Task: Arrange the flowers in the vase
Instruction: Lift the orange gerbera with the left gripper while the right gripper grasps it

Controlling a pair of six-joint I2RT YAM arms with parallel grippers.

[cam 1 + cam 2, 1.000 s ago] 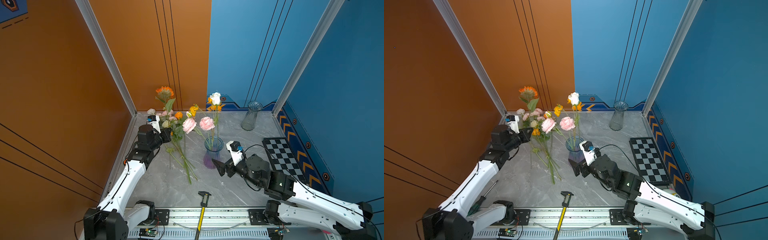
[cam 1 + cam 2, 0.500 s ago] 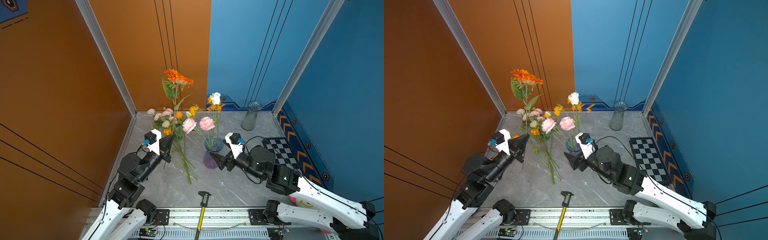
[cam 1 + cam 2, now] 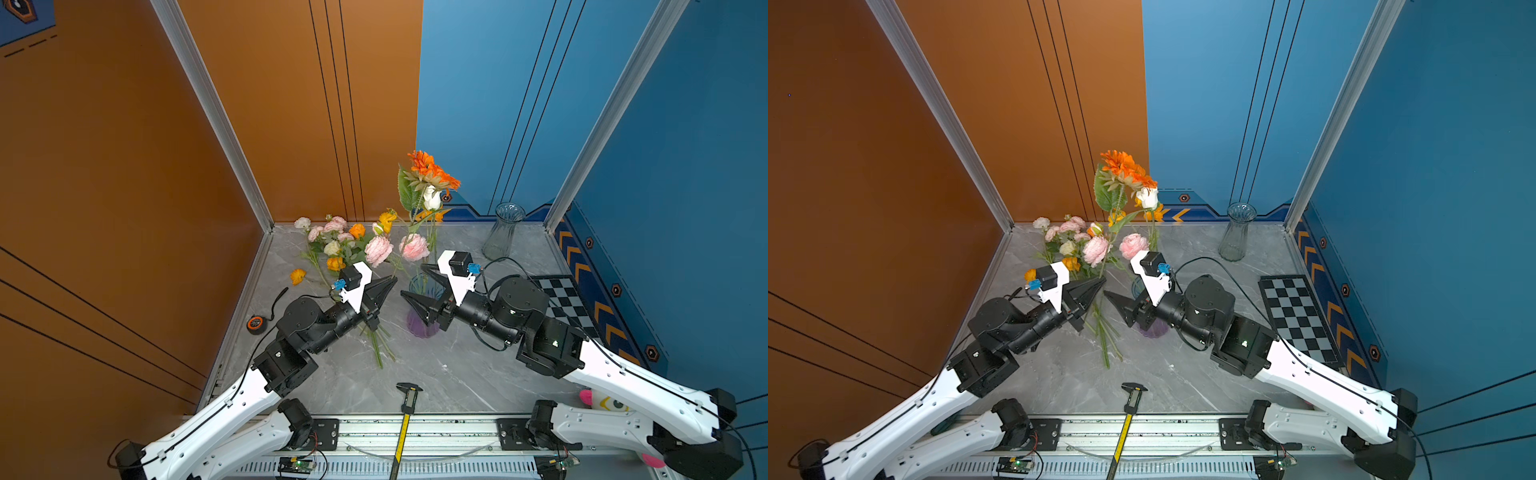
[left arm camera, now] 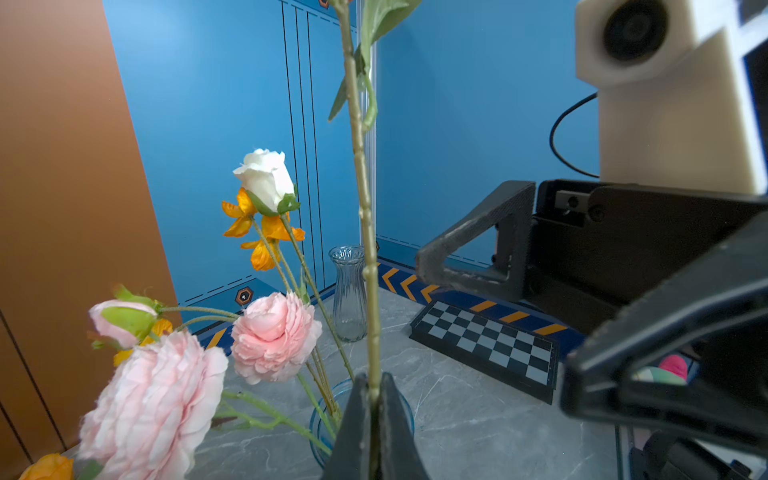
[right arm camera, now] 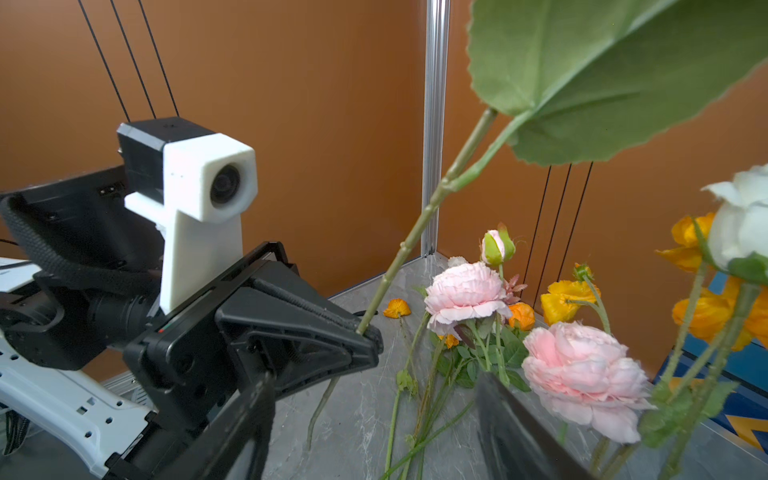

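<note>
My left gripper is shut on the green stem of a tall orange flower, held upright just left of the vase. The blue-purple glass vase holds a white rose, a pink bloom and orange ones. More flowers lie piled at the back left. My right gripper stands open, facing the left gripper over the vase, with nothing gripped.
A clear glass vase stands at the back right, a checkerboard at the right edge. A caliper lies at the front, a tape measure at the left edge, and a plush toy behind my right arm.
The left gripper lifted the orange flower off the pile and carried it right toward the vase. The right gripper rose beside the vase, and its jaws have narrowed a little.
</note>
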